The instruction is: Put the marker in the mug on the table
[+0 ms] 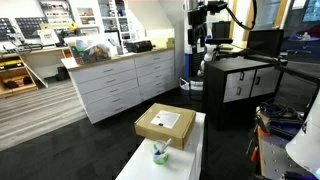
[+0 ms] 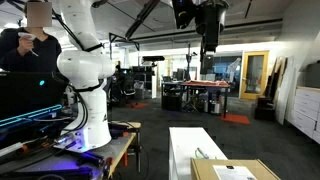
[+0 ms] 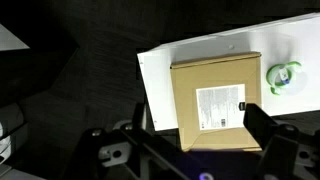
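Where the narrow white worktop (image 3: 160, 70) runs on past the cardboard box (image 3: 215, 105), the mug (image 3: 283, 75) stands upright on bare white. It is just beside one side of the box and apart from it, with a thin strip of worktop between them. There is free surface all round the mug, and in an exterior view it (image 1: 160, 153) sits roughly midway between the two long edges. The box fills nearly the whole width, so little room is left along its sides. The mug is small and white with a green tint around its lower part. What lies inside it is too small to tell.

In the wrist view the fingers (image 3: 258, 122) are spread wide with nothing between them. They look down from well above, straddling the box rather than the mug. Dark floor (image 1: 110, 140) surrounds the worktop. The white drawer cabinet (image 1: 125, 85) with its wooden top and the black-and-white cabinet (image 1: 245, 80) both stand well apart from the worktop.
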